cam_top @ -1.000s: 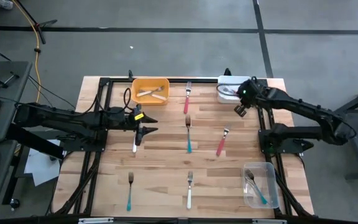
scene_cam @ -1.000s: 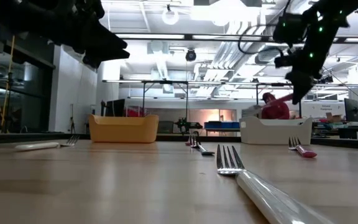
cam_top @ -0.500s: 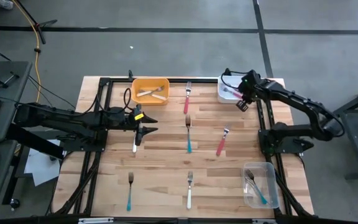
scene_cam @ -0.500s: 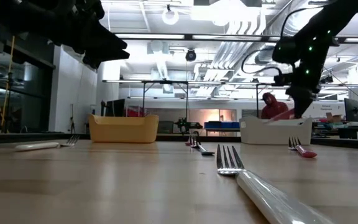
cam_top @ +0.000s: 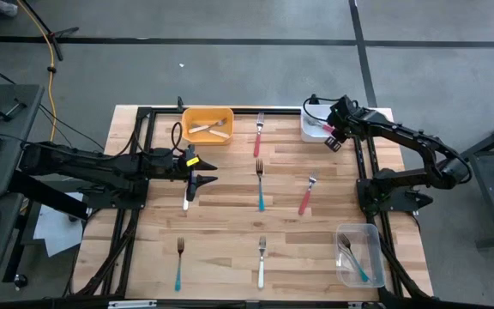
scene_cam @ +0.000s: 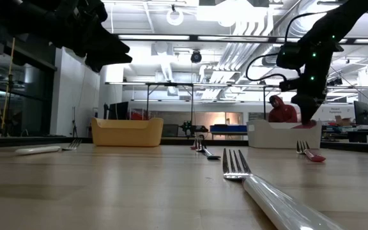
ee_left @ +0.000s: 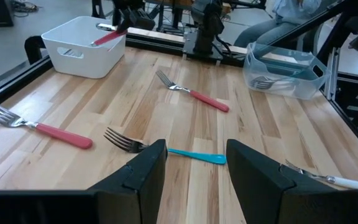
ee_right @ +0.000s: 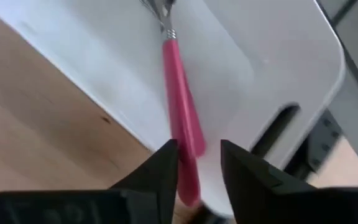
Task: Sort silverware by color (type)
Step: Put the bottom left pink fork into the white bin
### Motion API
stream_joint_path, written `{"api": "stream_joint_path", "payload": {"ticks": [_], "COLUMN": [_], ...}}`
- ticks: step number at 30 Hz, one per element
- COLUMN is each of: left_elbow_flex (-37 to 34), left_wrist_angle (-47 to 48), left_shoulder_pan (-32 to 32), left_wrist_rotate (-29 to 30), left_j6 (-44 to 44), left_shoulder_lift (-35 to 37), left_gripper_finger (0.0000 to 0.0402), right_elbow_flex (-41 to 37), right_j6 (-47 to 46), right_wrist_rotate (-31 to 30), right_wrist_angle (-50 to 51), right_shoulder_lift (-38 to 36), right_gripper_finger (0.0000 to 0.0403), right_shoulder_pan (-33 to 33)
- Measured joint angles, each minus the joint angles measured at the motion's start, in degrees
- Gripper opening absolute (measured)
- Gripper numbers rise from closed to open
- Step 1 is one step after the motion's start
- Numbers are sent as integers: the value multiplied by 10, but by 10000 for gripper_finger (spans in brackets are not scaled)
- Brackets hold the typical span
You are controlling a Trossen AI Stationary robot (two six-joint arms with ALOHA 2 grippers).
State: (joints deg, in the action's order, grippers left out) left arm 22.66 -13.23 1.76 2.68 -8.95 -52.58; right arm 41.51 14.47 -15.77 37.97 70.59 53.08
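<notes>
Pink-handled fork point(ee_right: 180, 146) lies between the right hand's point(cam_top: 334, 136) parted fingers, over the white bin's point(cam_top: 310, 130) rim

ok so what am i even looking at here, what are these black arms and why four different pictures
It is a two-armed robot at a wooden table, sorting small forks by handle colour. One picture looks straight down, one sits at table height, and one camera rides on each wrist.

The right gripper is over the white bin at the far edge, with a pink fork between its parted fingers, lying in the bin; whether it is let go I cannot tell. The left gripper waits open above the table's left side.

An orange bin holds white-handled forks, and a clear bin holds teal ones. Pink, teal and white forks lie loose on the wood.
</notes>
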Motion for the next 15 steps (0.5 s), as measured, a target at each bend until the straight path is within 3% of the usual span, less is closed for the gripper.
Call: {"api": "stream_joint_path", "payload": {"ticks": [7,12,15], "left_elbow_flex": [-2,-3,-3], "left_wrist_angle": [36,41,39], "left_shoulder_pan": [0,0,0], "left_wrist_rotate": [33,39,39], "left_j6": [0,-2,-5], "left_shoulder_lift": [-5,-29,-47], "left_gripper_finger": [127,102,91], "right_elbow_flex": [50,70,71], "right_j6": [-3,20,15], "right_wrist_rotate": [-8,-19,28], "right_wrist_angle": [58,46,76], "right_shoulder_lift": [-12,-25,-24], "right_gripper_finger": [108,52,10], "right_shoulder_pan": [-29,-39,-36]}}
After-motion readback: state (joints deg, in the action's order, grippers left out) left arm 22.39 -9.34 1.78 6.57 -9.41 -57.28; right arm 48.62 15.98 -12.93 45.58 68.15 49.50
